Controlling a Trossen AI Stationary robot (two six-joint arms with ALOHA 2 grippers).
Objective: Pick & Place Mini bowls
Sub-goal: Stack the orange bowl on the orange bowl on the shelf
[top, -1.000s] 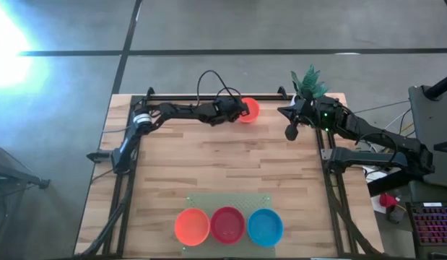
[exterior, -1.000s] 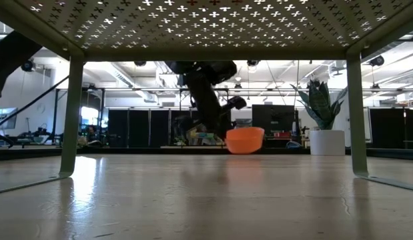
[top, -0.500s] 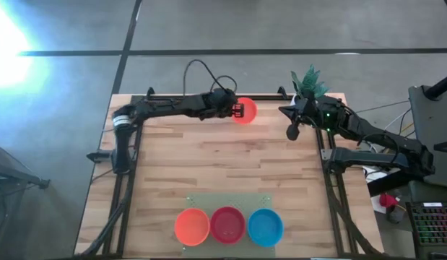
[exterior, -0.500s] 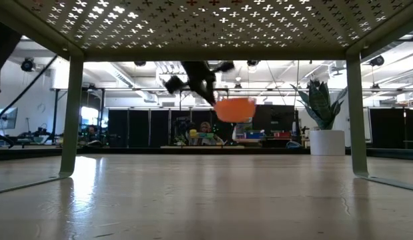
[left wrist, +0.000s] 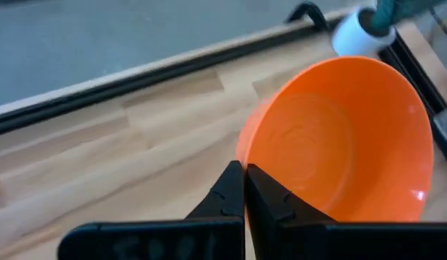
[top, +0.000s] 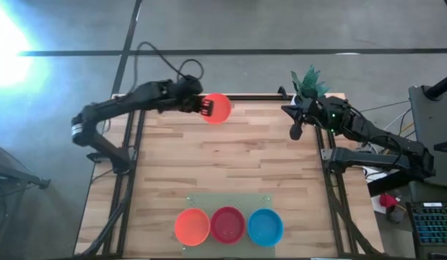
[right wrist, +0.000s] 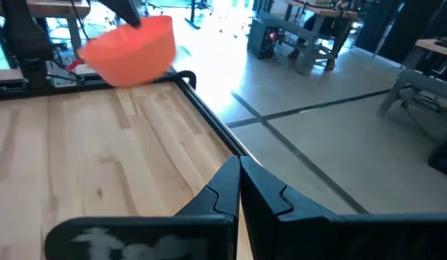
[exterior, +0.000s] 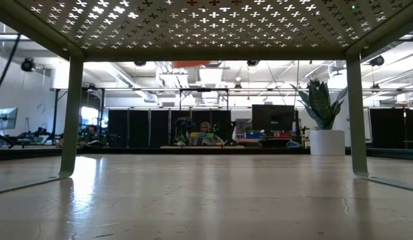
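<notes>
**Left arm carries an orange bowl above the table's far edge**

Starting at the left, we see the left gripper clamped on the rim of an orange mini bowl, held in the air over the far edge of the table. At the near edge, three more mini bowls sit side by side, touching: orange, red, blue. On the right, the right gripper hangs with fingers pressed together, holding nothing, just beside the potted plant at the far right corner.
</notes>
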